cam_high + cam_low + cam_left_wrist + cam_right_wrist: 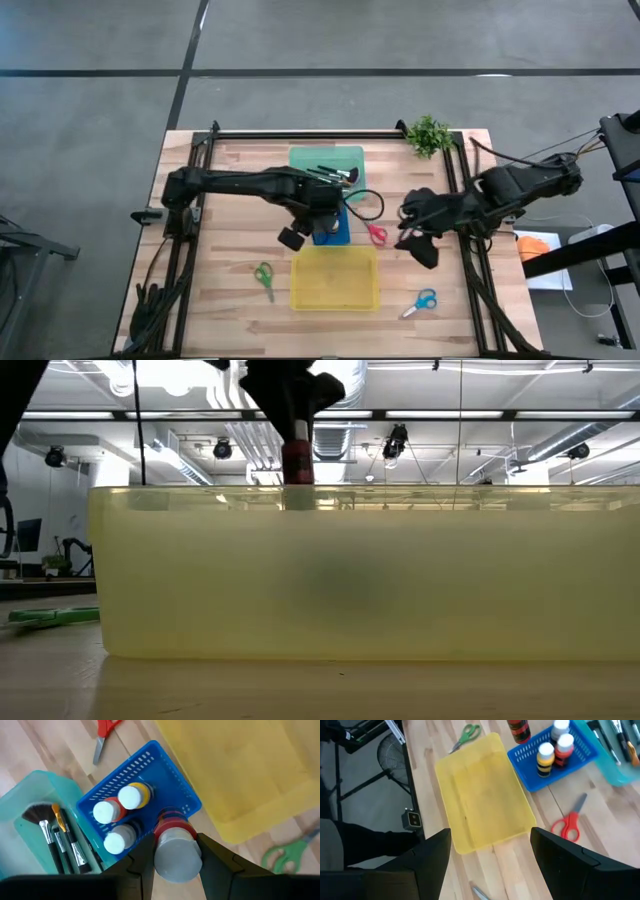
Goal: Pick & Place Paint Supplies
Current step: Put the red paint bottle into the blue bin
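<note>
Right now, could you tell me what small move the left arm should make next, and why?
Probably lower the red paint bottle into the blue tray. The left end effector holds it above the tray's empty corner, beside three bottles already standing there. The right end effector waits open.

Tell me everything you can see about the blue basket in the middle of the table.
The blue basket is a small rectangular tray of what looks like plastic, its walls pierced with rows of slots. It sits flat on the wooden table, between the teal tray and the yellow tray. Three white-capped paint bottles stand upright inside. The left gripper holds a fourth bottle above its edge.
</note>
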You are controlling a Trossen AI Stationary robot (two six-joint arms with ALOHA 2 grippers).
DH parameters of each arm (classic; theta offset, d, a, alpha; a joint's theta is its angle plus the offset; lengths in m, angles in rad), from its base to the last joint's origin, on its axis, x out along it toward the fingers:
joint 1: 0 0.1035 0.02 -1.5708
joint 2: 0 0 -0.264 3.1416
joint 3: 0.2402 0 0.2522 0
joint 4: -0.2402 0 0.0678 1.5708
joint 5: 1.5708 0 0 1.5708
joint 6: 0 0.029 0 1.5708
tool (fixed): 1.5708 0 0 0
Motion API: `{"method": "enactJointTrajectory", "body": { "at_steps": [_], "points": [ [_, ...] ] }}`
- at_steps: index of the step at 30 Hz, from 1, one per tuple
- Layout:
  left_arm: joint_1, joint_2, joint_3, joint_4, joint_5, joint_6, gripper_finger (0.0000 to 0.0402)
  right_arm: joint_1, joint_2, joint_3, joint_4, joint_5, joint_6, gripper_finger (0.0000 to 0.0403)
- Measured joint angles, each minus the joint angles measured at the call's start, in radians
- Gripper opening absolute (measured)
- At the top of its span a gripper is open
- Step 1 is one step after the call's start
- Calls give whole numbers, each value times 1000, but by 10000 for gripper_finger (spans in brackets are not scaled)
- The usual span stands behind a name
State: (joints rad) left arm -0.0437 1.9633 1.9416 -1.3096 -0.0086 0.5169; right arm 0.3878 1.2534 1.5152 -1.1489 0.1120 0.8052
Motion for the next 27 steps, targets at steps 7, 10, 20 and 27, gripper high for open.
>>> {"method": "enactJointTrajectory", "body": {
  "at_steps": [7, 10, 20, 27],
  "points": [
    [37, 50, 24, 13, -3, -15, 121, 42, -119, -126, 47, 54, 75, 270],
    [49, 62, 24, 18, 12, -19, 121, 42, -152, -173, 91, 56, 78, 270],
    [55, 113, 22, 27, 35, -18, 121, 42, -206, -228, 142, 56, 66, 270],
    [76, 115, 6, 56, 46, 0, 121, 42, -207, -211, 142, 56, 53, 270]
  ]
}}
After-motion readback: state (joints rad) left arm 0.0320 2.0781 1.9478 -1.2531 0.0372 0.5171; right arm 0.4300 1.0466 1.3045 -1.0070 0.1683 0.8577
